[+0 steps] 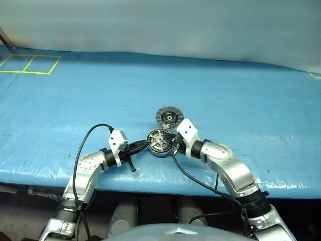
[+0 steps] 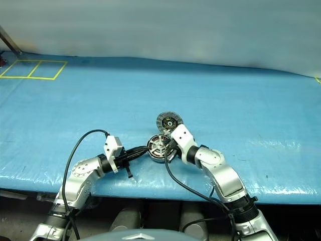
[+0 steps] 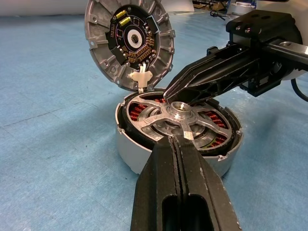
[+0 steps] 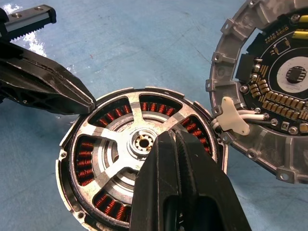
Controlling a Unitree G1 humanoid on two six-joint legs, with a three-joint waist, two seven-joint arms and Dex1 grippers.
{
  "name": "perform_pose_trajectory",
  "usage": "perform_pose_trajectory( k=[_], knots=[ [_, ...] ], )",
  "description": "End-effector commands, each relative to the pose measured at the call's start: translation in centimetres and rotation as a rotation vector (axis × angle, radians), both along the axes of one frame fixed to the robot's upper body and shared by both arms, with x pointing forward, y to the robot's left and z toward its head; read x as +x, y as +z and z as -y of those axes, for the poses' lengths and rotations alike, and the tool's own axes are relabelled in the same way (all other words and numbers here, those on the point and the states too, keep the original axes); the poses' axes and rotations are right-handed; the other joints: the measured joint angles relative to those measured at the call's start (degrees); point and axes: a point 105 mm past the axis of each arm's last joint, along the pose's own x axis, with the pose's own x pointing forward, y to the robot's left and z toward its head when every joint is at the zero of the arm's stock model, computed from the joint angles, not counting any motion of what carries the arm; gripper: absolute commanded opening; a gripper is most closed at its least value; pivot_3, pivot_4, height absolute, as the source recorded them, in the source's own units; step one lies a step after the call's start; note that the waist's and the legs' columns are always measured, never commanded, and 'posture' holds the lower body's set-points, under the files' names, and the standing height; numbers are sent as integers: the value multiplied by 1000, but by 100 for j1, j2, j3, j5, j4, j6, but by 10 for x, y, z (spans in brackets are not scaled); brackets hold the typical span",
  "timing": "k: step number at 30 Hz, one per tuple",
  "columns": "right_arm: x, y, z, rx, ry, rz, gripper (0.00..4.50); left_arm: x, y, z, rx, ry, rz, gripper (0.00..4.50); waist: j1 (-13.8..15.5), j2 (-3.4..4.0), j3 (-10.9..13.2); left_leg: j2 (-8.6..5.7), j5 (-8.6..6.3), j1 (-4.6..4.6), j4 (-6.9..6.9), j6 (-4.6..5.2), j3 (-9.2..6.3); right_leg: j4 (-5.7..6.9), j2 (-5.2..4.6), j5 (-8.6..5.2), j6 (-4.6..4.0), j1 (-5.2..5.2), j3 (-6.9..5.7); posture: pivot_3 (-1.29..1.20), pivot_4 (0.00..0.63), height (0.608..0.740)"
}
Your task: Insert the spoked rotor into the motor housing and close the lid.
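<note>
Fingers of the left gripper (image 3: 179,144), pressed shut and empty, touch the near rim of the motor housing (image 1: 159,142); the spoked rotor (image 4: 130,144) sits inside; the right gripper (image 4: 175,139), also shut, rests near its hub; the lid (image 1: 168,117) stands open beyond, nearer the right.

Head views overhead; wrist views close on motor housing (image 3: 178,137).

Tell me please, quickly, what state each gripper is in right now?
Left gripper: jaws shut, holding nothing.
Right gripper: jaws shut, holding nothing.
</note>
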Motion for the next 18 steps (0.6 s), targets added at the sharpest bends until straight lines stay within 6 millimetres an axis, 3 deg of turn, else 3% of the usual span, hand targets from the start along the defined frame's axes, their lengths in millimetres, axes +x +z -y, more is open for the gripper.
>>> perform_pose_trajectory(
  k=[1,5,10,18],
  knots=[
    [4,-7,6,1,-49,-18,140,1,6,3,-1,-14,34,0,0,0,0,0,0,0,1,0,0,0,0,0,0,1,0,0,150,740],
    [11,15,6,87,-76,40,140,0,6,3,-1,-15,35,0,0,1,2,0,0,-3,6,0,0,1,0,0,0,-1,0,0,150,740],
    [4,35,-9,143,-7,75,140,-1,5,3,-3,-10,32,0,0,2,3,0,0,-8,-2,0,-1,1,0,0,0,-7,0,0,150,740],
    [-9,26,-20,115,56,38,140,-1,4,3,-6,-6,26,0,-4,3,4,0,0,-7,-6,0,0,0,0,-1,-1,-8,0,0,150,740]
  ],
)
